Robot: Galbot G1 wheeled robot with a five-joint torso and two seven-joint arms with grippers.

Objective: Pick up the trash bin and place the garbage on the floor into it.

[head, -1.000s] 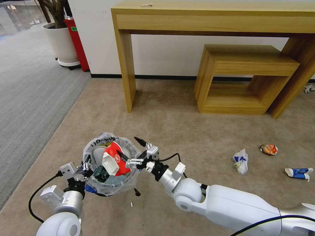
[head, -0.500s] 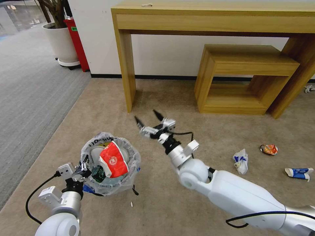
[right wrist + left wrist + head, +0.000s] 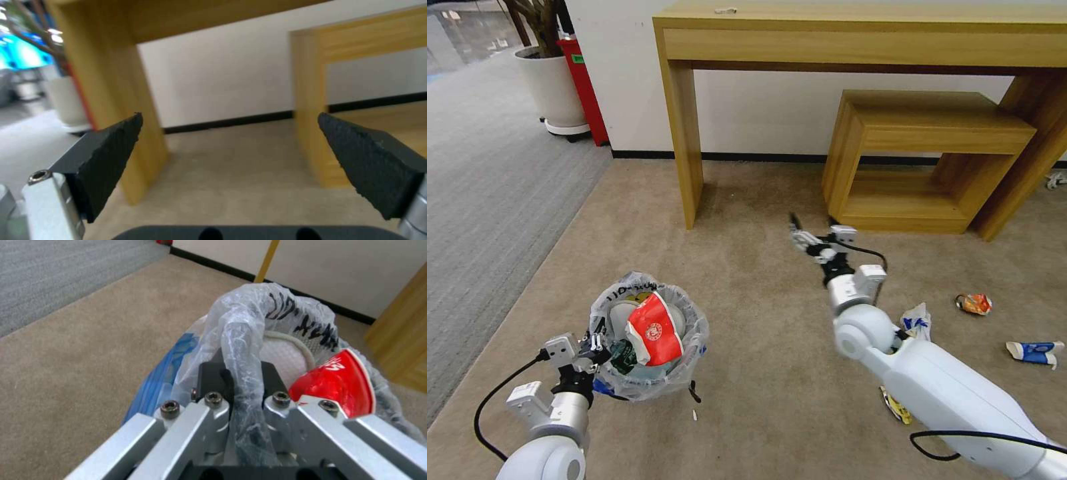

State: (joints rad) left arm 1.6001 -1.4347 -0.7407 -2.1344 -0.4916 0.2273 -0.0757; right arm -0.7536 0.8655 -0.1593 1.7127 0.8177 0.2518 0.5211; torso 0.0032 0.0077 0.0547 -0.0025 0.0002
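The left gripper (image 3: 590,348) is clamped on the rim of the bin (image 3: 647,337), its jaws pinching a fold of the crinkled clear liner; that hold carries the bin just above the beige carpet (image 3: 747,373) at the robot's left, so it can travel to each piece of litter. Inside, a glossy red cup (image 3: 655,328) lies tilted on top of a white slipper (image 3: 617,313), with something dark green beside them that I cannot identify. The right gripper (image 3: 815,235) is raised, well apart from the bin and near the low wooden shelf (image 3: 920,160); its fingers are spread wide with nothing between the black ridged pads (image 3: 106,156), fit for a fresh grab. Litter left on the carpet, to the right: a crumpled white-and-blue wrapper (image 3: 917,323) beside the right arm, a shiny orange packet (image 3: 975,304), and a flattened blue-white carton (image 3: 1034,351).
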